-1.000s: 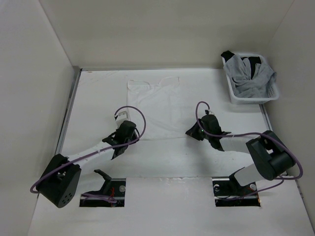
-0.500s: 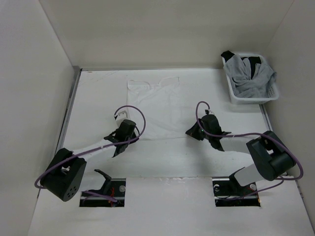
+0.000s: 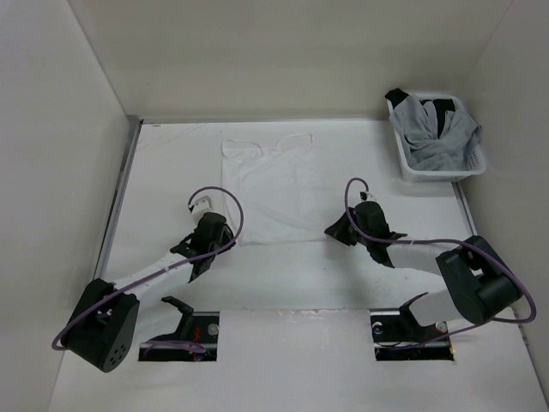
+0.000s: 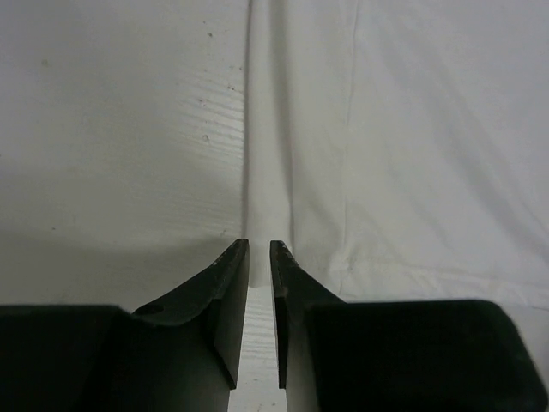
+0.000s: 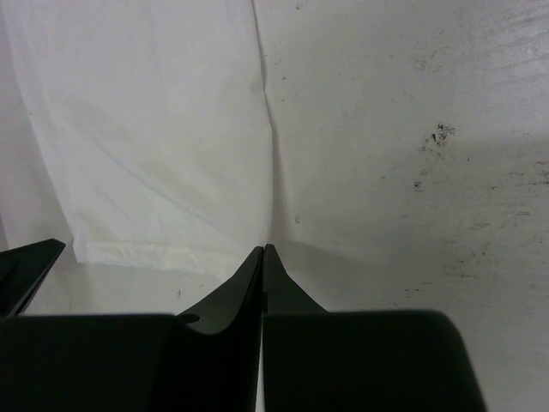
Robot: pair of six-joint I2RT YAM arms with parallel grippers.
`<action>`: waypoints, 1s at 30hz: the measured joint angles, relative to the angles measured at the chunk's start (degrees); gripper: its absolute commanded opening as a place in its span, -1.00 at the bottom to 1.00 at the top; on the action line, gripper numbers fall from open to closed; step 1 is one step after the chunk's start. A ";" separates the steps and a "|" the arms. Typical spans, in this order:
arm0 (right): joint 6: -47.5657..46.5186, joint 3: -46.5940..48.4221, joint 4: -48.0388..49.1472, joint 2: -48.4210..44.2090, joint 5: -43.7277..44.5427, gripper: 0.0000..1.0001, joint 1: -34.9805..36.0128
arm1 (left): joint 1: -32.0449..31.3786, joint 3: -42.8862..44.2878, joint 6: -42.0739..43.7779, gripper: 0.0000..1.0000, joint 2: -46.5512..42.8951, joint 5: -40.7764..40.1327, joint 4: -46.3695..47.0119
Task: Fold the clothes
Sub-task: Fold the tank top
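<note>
Clothes [image 3: 273, 189]: white, spread flat mid-desk [image 3: 163, 172], straps at the far edge.
Left gripper [image 4: 259, 246]: at the near left corner, jaws a slit apart over the side hem; I can't tell if it's grasping.
Right gripper [image 5: 263, 251]: clenched tight at the near right corner; cloth pinched or not, I can't say.
Basket [image 3: 433, 174]: far right, grey laundry heaped inside.

Plain white clothes [image 3: 273, 190], white basket [image 3: 439, 173]
</note>
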 measured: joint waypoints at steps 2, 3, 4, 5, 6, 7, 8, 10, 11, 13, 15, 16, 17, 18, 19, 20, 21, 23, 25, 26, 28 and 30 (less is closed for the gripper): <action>0.00 0.00 -0.02 0.02 0.04 -0.96 0.00 | -0.57 -0.02 -0.09 -0.56 0.76 0.37 0.13; 0.02 0.00 0.00 0.02 0.07 -0.96 0.00 | -0.90 -0.02 -0.09 -0.59 1.25 0.52 0.20; 0.02 0.00 0.00 0.02 0.11 -0.96 0.00 | -1.29 0.00 -0.07 -0.65 1.79 0.68 0.33; 0.02 0.00 0.00 0.04 0.15 -0.96 0.00 | -1.64 0.00 -0.09 -0.72 2.38 0.87 0.44; 0.02 0.00 0.00 0.04 0.20 -0.96 0.00 | -1.95 0.00 -0.07 -0.79 2.93 0.96 0.46; 0.02 0.00 0.00 0.04 0.20 -0.96 0.00 | -2.16 0.00 -0.09 -0.85 3.30 0.92 0.63; 0.02 0.00 0.00 0.04 0.20 -0.96 0.00 | -2.27 0.00 -0.07 -0.92 3.52 1.01 0.85; 0.02 0.00 0.00 0.04 0.22 -0.96 0.00 | -2.19 0.00 -0.11 -1.00 3.50 1.07 0.85; 0.02 0.00 0.02 0.04 0.22 -0.97 0.00 | -2.03 -0.02 -0.20 -1.00 3.15 1.07 0.79; 0.04 -0.02 0.00 -0.02 0.24 -0.98 0.00 | -1.29 -0.68 -0.59 -1.00 0.55 0.98 0.33; 0.04 -0.20 -0.22 -0.87 0.48 -0.99 -0.02 | 0.11 -1.90 -1.42 -0.98 -5.84 0.55 -1.62; 0.04 -0.33 -0.48 -1.92 0.72 -0.99 -0.07 | 1.14 -2.51 -1.97 -0.96 -10.32 0.35 -2.95; 0.02 -0.39 -0.87 -3.28 0.92 -0.99 -0.07 | 2.38 -3.02 -2.62 -0.93 -15.13 0.15 -4.37; 0.00 -0.39 -1.27 -4.92 1.11 -0.98 -0.07 | 3.87 -3.45 -3.34 -0.87 -19.93 -0.02 -5.53; -0.20 -0.39 -1.53 -6.62 1.33 -0.98 -0.07 | 5.31 -3.78 -3.98 -0.81 -23.69 -0.09 -6.56; -0.39 -0.37 -1.73 -8.20 1.51 -0.98 -0.07 | 6.80 -4.24 -4.76 -0.77 -27.26 -0.02 -7.45; -0.52 -0.37 -1.88 -9.25 1.66 -0.98 -0.07 | 8.33 -4.74 -5.42 -0.76 -30.03 0.28 -8.15; -0.83 -0.33 -2.25 -10.36 1.92 -0.98 -0.07 | 10.73 -5.88 -6.34 -0.76 -31.95 1.20 -9.31; -0.90 -0.33 -3.02 -10.36 2.10 -0.98 -0.02 | 12.52 -7.48 -6.95 -0.76 -31.08 2.62 -10.80; -0.96 -0.33 -3.48 -10.21 2.14 -0.98 0.00 | 13.22 -8.17 -7.21 -0.76 -30.12 3.34 -11.87; -1.05 -0.33 -3.96 -9.77 2.27 -0.97 0.00 | 14.01 -8.59 -7.61 -0.76 -28.35 4.20 -13.84; -1.09 -0.35 -4.46 -9.31 2.40 -0.97 0.00 | 13.86 -8.61 -7.65 -0.75 -27.21 4.66 -14.82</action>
